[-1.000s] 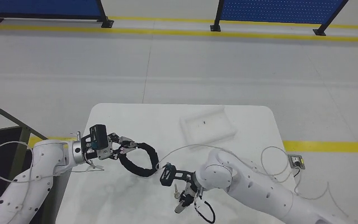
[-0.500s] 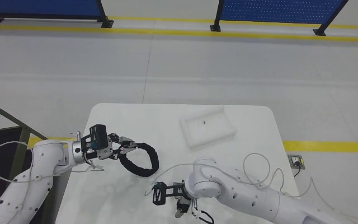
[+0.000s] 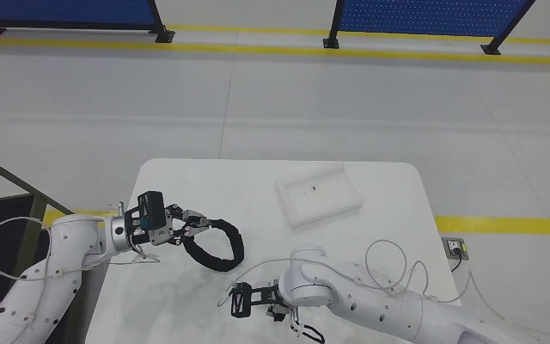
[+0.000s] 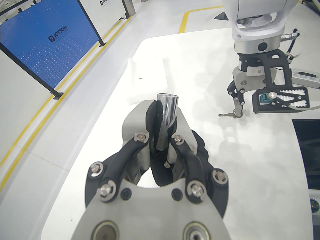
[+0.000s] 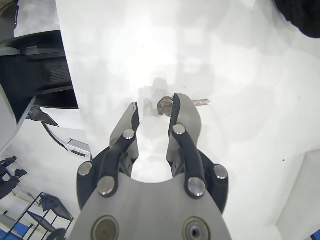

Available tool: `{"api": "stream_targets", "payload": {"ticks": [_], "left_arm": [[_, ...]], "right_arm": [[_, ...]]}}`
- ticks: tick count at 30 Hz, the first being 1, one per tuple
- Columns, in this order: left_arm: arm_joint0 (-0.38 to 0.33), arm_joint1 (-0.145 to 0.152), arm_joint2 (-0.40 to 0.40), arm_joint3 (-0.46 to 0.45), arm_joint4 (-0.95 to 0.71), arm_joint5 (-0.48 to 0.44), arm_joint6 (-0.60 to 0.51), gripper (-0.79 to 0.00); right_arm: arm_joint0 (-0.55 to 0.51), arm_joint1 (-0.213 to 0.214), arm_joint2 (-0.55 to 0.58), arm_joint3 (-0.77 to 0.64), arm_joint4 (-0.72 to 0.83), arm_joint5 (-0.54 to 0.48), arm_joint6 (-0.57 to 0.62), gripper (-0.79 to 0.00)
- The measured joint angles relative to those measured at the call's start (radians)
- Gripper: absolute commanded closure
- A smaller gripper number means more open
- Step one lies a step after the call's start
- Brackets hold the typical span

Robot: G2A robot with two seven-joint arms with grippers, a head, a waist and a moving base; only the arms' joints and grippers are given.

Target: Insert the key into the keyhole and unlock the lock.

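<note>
Swung down to the key (image 5: 163, 107), our right pincer (image 5: 155, 102) stands apart, ready to grasp; left pincer (image 4: 162, 126) clamps the lock (image 4: 167, 108).

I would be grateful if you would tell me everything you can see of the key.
The key is small and of silvery metal, with a rounded bow and a slim blade. It lies flat on the white table, not yet lifted. The open right gripper stands over it: one finger crosses the key, the bow showing inside the gap, the blade tip poking out beyond. Whether that finger touches it cannot be told.
</note>
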Motion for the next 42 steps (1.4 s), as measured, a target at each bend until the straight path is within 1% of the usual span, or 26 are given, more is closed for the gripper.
{"api": "stream_targets", "payload": {"ticks": [7, 15, 16, 19, 20, 21, 32, 38, 42], "left_arm": [[0.0, 0.0, 0.0, 0.0, 0.0, 0.0, 0.0, 0.0], [0.0, 0.0, 0.0, 0.0, 0.0, 0.0, 0.0, 0.0], [0.0, 0.0, 0.0, 0.0, 0.0, 0.0, 0.0, 0.0], [0.0, 0.0, 0.0, 0.0, 0.0, 0.0, 0.0, 0.0], [0.0, 0.0, 0.0, 0.0, 0.0, 0.0, 0.0, 0.0], [0.0, 0.0, 0.0, 0.0, 0.0, 0.0, 0.0, 0.0], [0.0, 0.0, 0.0, 0.0, 0.0, 0.0, 0.0, 0.0], [0.0, 0.0, 0.0, 0.0, 0.0, 0.0, 0.0, 0.0], [0.0, 0.0, 0.0, 0.0, 0.0, 0.0, 0.0, 0.0]], "right_arm": [[0.003, -0.014, -0.005, 0.023, -0.032, 0.012, -0.007, -0.222], [0.003, -0.028, -0.005, 0.058, -0.035, 0.004, -0.006, -0.212], [0.003, -0.03, -0.005, 0.061, -0.034, 0.004, -0.005, -0.197], [0.003, -0.034, -0.003, 0.069, -0.029, 0.002, -0.002, -0.086], [0.003, -0.035, -0.002, 0.071, -0.029, 0.002, -0.002, -0.018], [0.002, -0.036, 0.0, 0.071, -0.029, 0.001, -0.001, 0.0], [-0.014, -0.036, 0.021, 0.065, -0.028, -0.011, -0.004, 0.0], [-0.028, -0.026, 0.05, 0.035, -0.02, -0.025, -0.016, 0.0], [-0.048, -0.012, 0.087, -0.001, -0.02, -0.015, -0.033, 0.0]]}}
